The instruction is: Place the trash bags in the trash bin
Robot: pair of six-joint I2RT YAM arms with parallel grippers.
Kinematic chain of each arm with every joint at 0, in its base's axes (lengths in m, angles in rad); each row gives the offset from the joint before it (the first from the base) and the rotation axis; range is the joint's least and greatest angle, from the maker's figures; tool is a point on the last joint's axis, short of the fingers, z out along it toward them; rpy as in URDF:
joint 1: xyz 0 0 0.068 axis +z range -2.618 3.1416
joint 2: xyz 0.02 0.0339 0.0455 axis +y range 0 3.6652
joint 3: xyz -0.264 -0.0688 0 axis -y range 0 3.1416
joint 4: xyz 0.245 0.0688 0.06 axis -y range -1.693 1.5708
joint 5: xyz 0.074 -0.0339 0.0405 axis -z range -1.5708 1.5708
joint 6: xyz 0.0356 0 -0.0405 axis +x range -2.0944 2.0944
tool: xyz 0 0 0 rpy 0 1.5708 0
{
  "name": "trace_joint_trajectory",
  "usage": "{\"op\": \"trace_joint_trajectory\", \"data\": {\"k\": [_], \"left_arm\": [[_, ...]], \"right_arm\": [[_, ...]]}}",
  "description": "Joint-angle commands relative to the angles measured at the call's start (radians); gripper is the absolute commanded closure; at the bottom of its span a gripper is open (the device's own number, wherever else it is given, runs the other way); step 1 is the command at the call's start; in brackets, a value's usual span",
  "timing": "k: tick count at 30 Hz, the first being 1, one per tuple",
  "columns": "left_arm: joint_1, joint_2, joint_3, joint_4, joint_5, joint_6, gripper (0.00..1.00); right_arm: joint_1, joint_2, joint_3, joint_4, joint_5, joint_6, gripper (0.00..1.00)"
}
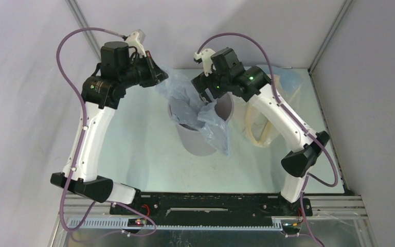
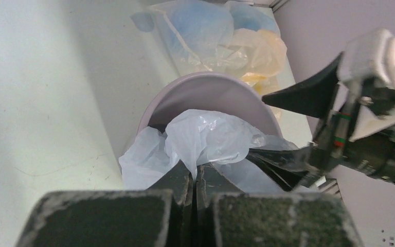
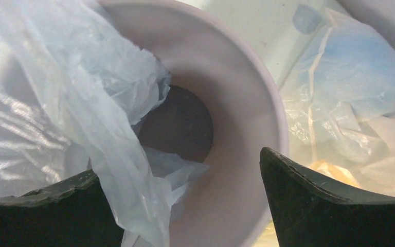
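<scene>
The left tool [image 2: 194,172] has its fingers pressed together, clamped on a fold of the pale blue-grey bag [image 2: 205,136], whose film bunches up straight out of the fingertips. Just ahead of this tool stands the trash bin [image 2: 211,92], upright on the bench [image 1: 133,149], and the pinched bag lies partly inside its mouth and partly spilled over the rim on the side nearest the tool. The right tool [image 3: 177,164] hangs directly above the bin opening with its fingers spread wide apart and nothing gripped between them. The crinkled bag drapes across one finger and runs down into the bin below it, leaving the dark bottom partly visible. From above, the same film also hangs down the outside wall of the bin, towards the arm bases. Beyond the right tool's other finger, outside the bin rim, a pale blue bag [image 3: 355,67] and a cream-yellow bag [image 2: 257,49] lie heaped together on the bench.
</scene>
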Motion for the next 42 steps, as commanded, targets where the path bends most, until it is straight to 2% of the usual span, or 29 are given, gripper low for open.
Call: {"op": "trace_joint_trajectory", "data": {"k": [1,6,9,14,17,24,27,35,37,39,42], "left_arm": [[0.009,0.020,0.069,-0.033,0.045,-0.006,1.00],[0.009,0.036,0.068,-0.030,0.056,-0.013,0.99],[0.009,0.034,0.067,-0.025,0.059,-0.017,0.99],[0.008,0.021,0.055,-0.019,0.057,-0.020,0.99],[0.009,0.012,0.041,-0.013,0.057,-0.023,0.99],[0.009,0.003,0.025,-0.008,0.055,-0.026,0.99],[0.009,-0.002,0.026,-0.011,0.052,-0.028,0.99],[0.009,-0.004,0.047,-0.024,0.047,-0.032,0.99],[0.009,-0.006,0.048,-0.028,0.049,-0.033,0.99],[0.009,-0.010,0.047,-0.029,0.045,-0.033,0.99],[0.009,-0.013,0.048,-0.031,0.044,-0.031,0.99]], "right_arm": [[0.007,-0.134,0.079,-0.069,0.020,0.033,0.10],[0.047,-0.196,0.074,-0.130,0.034,0.081,0.11],[0.090,-0.232,0.047,-0.141,0.048,0.108,0.08],[0.175,-0.314,-0.051,-0.093,0.075,0.144,0.04],[0.197,-0.402,-0.163,-0.028,0.070,0.174,0.04],[0.204,-0.530,-0.352,0.048,-0.058,0.236,0.16],[0.207,-0.571,-0.436,0.080,-0.081,0.256,0.17],[0.214,-0.677,-0.545,0.136,-0.149,0.273,0.00],[0.215,-0.690,-0.557,0.145,-0.162,0.279,0.02],[0.216,-0.693,-0.571,0.142,-0.153,0.288,0.08],[0.216,-0.714,-0.614,0.169,-0.144,0.302,0.09]]}}
